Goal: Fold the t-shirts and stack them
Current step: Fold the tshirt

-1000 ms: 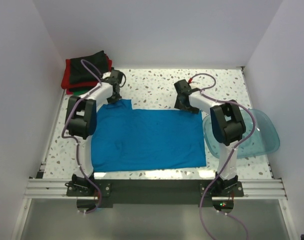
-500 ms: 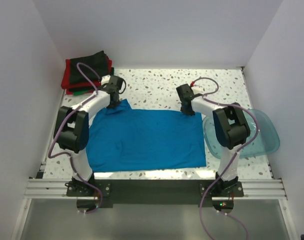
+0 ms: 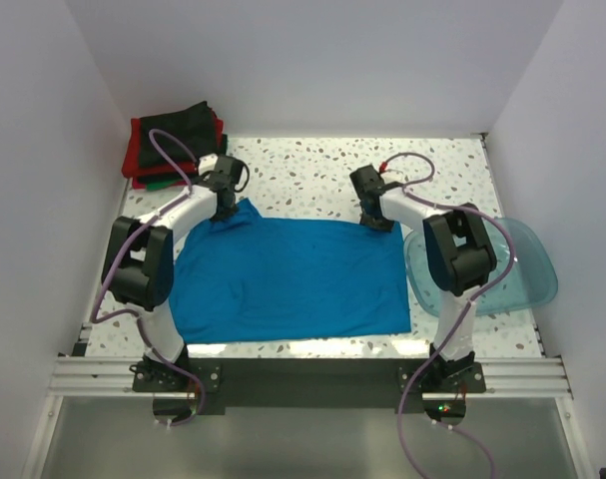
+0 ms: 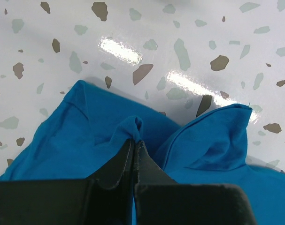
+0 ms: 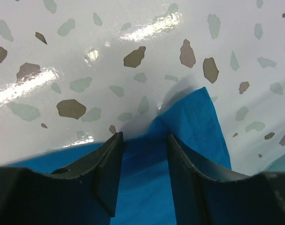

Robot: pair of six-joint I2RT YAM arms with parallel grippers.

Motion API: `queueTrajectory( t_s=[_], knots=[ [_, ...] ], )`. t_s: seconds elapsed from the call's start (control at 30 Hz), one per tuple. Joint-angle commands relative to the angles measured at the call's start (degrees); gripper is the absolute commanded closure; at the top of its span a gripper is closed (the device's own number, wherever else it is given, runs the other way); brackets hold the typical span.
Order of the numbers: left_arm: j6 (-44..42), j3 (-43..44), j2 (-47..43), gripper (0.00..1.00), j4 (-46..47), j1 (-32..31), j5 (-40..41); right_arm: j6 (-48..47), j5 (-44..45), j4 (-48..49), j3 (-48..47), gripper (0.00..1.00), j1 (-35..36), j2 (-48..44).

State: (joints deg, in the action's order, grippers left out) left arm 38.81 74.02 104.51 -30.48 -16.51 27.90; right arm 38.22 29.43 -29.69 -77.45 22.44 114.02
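My left jaws: clamped on a pucker of the plain bright-blue cloth t-shirt (image 4: 62, 140) | my right jaws: half-spread astride its far corner, gripping nothing | folded dark-and-red shirts (image 3: 173, 135) stacked beyond my left jaws | blue one: unfolded, unstacked.

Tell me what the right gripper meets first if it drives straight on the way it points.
The blue t-shirt: the right gripper points down at its far corner, with open jaws straddling the cloth. The speckled table lies just beneath, though the remaining gap is hard to judge.
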Motion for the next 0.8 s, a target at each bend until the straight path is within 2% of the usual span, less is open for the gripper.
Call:
queueTrajectory(
  t_s=[0.0, 0.07, 0.27, 0.43, 0.63, 0.77],
  knots=[
    [1.36, 0.25, -2.47, 1.00, 1.83, -0.01, 1.98, 1.15, 2.22, -4.06, -2.00, 0.54, -0.02, 0.33],
    [1.36, 0.25, -2.82, 1.00, 2.00, -0.01, 1.90, 2.21, 1.25, -2.66, -0.08, 0.62, -0.02, 0.07],
    [1.18, 0.78, -3.26, 1.00, 1.74, -0.01, 1.63, 5.55, -2.18, 4.54, 6.16, 0.75, -0.11, 1.21],
    [1.18, 0.60, -4.14, 1.00, 1.13, -0.01, 1.28, 4.42, -1.75, 9.91, 7.84, 1.00, -0.02, -1.06],
    [2.14, -2.73, -9.66, 1.00, 0.16, -0.10, 1.89, -0.15, -0.95, 9.92, 7.83, 1.00, 0.15, -7.13],
    [3.55, -8.96, -14.76, 1.00, -0.46, -0.62, 2.51, -2.18, -2.44, 11.14, 11.35, 1.00, 1.03, -12.49]
  ],
)
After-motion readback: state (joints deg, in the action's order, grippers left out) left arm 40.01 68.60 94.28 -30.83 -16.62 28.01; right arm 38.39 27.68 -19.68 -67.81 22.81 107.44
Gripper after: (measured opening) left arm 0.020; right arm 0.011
